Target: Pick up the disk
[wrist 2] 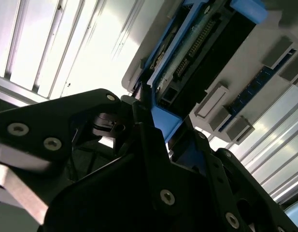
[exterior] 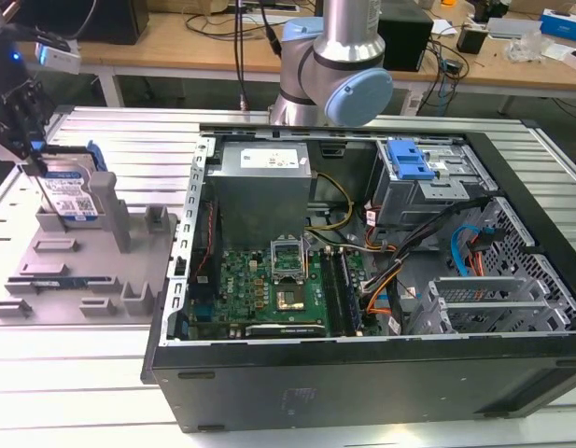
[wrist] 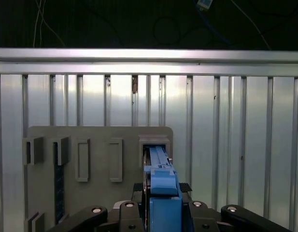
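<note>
I see the disk (exterior: pixel 71 194) standing on edge in a slot at the far corner of the grey fixture tray (exterior: pixel 82 271), at the exterior view's left, its white-and-blue label facing the camera and a blue rail (exterior: pixel 99 183) along its side. The end effector (exterior: pixel 28 140) comes down on it from above, its black fingers (exterior: pixel 35 154) reaching to the drive's upper edge. In the first wrist view I look straight down along the drive: the blue rail (wrist: pixel 161 188) runs between the two black finger links, which sit close against it on either side, so I read the end effector (wrist: pixel 162 193) as closed on the disk, with the lower end of the drive in its tray slot (wrist: pixel 155 145). In the second wrist view the disk's (wrist 2: pixel 197 53) connector edge and blue rail pass just beside the dark finger assembly (wrist 2: pixel 153 145). The tray rests on the ribbed metal table (exterior: pixel 73 373), with several smaller slots and posts across it and a dark strip lying in one of them (exterior: pixel 59 280). Just beside the tray, toward the exterior view's right, stands an open computer case (exterior: pixel 362 271) with a green motherboard (exterior: pixel 269 289), a grey power supply (exterior: pixel 264 187) and a blue-handled drive cage (exterior: pixel 414 168). The arm's base (exterior: pixel 330 65) rises behind the case.
</note>
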`<state>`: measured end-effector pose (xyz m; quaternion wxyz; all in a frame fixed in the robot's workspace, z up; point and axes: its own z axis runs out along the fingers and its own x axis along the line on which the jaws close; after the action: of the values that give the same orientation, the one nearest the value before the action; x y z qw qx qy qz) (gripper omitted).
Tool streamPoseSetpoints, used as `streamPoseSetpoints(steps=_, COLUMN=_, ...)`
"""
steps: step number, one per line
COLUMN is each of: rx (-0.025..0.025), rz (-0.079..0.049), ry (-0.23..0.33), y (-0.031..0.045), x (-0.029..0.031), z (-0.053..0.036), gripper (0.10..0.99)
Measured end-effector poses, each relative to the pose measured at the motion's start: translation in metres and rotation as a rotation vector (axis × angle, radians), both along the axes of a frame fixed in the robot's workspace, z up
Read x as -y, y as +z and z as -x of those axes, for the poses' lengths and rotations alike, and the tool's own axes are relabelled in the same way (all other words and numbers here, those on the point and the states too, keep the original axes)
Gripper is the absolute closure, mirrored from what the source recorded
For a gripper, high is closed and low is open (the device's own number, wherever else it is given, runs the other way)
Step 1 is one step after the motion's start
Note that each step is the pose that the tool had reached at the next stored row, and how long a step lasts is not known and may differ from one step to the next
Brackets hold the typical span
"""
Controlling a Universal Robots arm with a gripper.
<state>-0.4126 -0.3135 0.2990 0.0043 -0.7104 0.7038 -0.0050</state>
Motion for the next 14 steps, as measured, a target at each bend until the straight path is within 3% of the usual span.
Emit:
streamPoseSetpoints(steps=6, rx=-0.0001, rz=-0.003, ry=0.0, y=0.0035, x=0.0, z=0.0, gripper=0.718)
streamPoseSetpoints(steps=14, rx=0.0001, rz=-0.003, ry=0.0, y=0.0152, x=0.0, z=0.0, gripper=0.718)
